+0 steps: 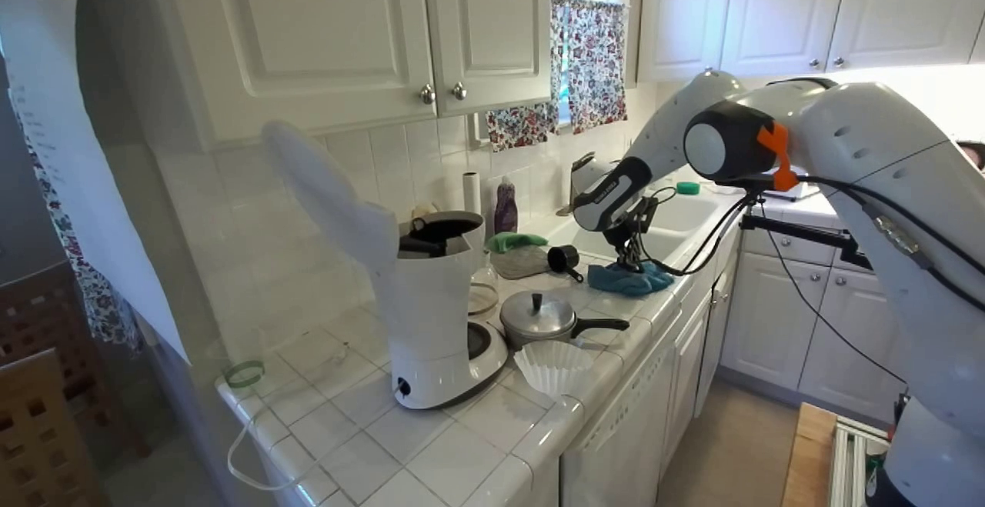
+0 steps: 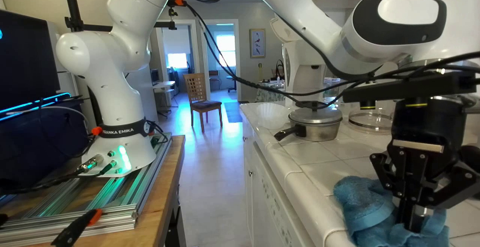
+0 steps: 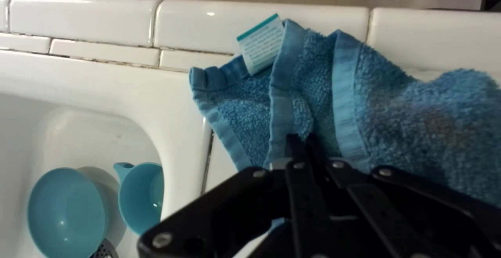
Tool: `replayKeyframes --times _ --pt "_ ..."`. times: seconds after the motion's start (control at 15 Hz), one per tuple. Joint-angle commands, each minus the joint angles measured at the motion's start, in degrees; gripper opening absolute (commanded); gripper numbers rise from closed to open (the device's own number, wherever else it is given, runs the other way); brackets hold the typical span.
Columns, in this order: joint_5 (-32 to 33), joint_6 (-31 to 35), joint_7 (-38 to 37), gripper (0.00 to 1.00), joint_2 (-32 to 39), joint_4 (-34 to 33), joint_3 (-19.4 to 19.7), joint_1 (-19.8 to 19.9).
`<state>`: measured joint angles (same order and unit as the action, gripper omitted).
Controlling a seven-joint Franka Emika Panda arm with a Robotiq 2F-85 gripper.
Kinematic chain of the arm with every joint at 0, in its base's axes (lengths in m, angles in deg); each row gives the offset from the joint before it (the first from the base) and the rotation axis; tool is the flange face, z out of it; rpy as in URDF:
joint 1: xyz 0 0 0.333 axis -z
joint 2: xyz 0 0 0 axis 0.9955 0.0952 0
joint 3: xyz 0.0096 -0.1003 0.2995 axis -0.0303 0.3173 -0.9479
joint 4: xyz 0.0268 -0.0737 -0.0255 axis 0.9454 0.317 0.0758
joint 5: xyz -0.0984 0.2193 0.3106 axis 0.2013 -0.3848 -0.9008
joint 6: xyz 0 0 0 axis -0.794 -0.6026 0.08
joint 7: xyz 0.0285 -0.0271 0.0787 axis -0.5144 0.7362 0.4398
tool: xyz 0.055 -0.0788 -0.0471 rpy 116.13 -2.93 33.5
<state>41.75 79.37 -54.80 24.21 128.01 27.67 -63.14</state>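
Observation:
A crumpled blue towel [image 3: 395,105] lies on the white tiled counter, beside the sink. It shows in both exterior views too, as a blue towel [image 1: 612,279] near the counter's front edge and a blue towel [image 2: 362,202] at the lower right. My gripper [image 3: 301,137] points down into its folds, with the fingers nearly together and a bit of cloth pinched at the tips. In an exterior view the fingertips [image 2: 412,224] are sunk into the cloth, so their very ends are hidden. A white label [image 3: 261,44] sticks out from the towel's edge.
Left in the wrist view, the white sink [image 3: 172,105] holds a teal bowl [image 3: 64,211] and a teal cup [image 3: 140,195]. A lidded saucepan [image 1: 531,326], a black cup [image 1: 563,258], a paper filter [image 1: 554,365] and a white coffee maker [image 1: 427,315] stand along the counter.

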Motion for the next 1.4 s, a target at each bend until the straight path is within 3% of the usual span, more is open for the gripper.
replayKeyframes --times 0.0,0.27,0.8,1.33 --pt "0.14 2.00 -2.75 0.01 4.73 -6.77 -0.32 -0.04" --pt "-0.68 4.64 -4.18 0.01 6.48 -9.10 -1.39 -0.89" --pt "-2.07 8.95 -2.44 0.01 4.66 -6.57 -5.18 -3.22" --pt "-7.35 0.39 6.24 0.01 -0.16 -2.25 -10.31 -2.04"
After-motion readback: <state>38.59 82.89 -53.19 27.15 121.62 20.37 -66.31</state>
